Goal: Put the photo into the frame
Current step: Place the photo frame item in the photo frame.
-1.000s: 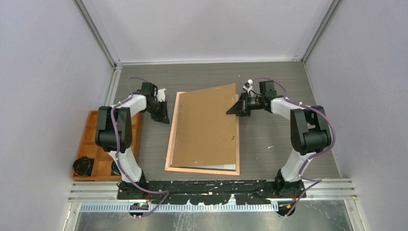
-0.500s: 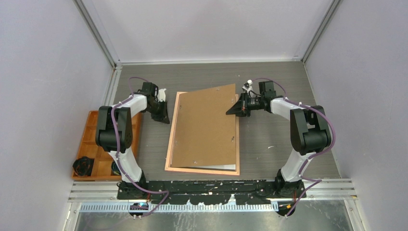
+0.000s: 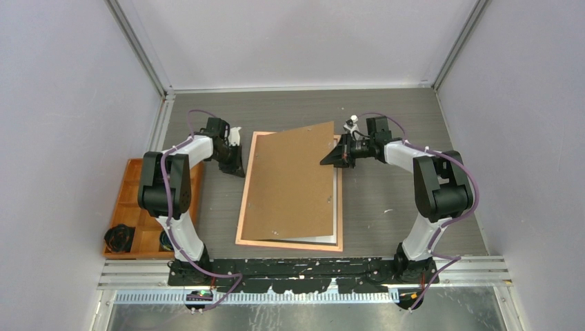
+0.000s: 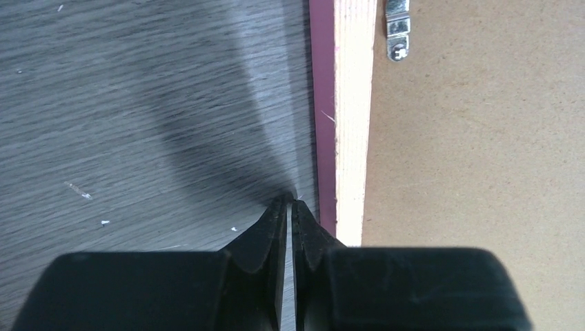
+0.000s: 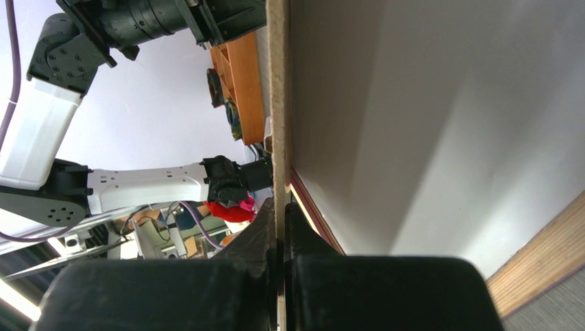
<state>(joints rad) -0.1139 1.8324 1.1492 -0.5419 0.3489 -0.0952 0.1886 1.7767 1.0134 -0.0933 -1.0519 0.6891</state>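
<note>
**A:** From above, what lies where?

**B:** One frame (image 3: 290,246) lies face down mid-tabletop (image 3: 393,200), with one brown board (image 3: 290,186) skewed on it. The right claw (image 3: 331,157) pinches the board's right edge, which is raised. The photo (image 3: 317,240) is, I'd judge, the white strip along the frame's near and right sides. That makes one photo, already inside. One orange tray (image 3: 131,181) sits at the left edge.

**A:** And the left claw (image 3: 236,170)?

**B:** In its wrist view the jaws are together on nothing. The tips are at the tabletop, just beside the frame's outer edge. One metal clip (image 4: 397,27) sits next to the rail, over the board's edge.

**A:** The right wrist view?

**B:** The jaws are clamped on the board's edge. There's a white sheet beneath and a wooden rail to the side.

**A:** How should it seat the board?

**B:** Turn it square to the rails first. Then lower the raised edge slowly, so it drops inside and doesn't ride on a rail or drag the photo. The left claw could brace the frame against sliding.
</note>
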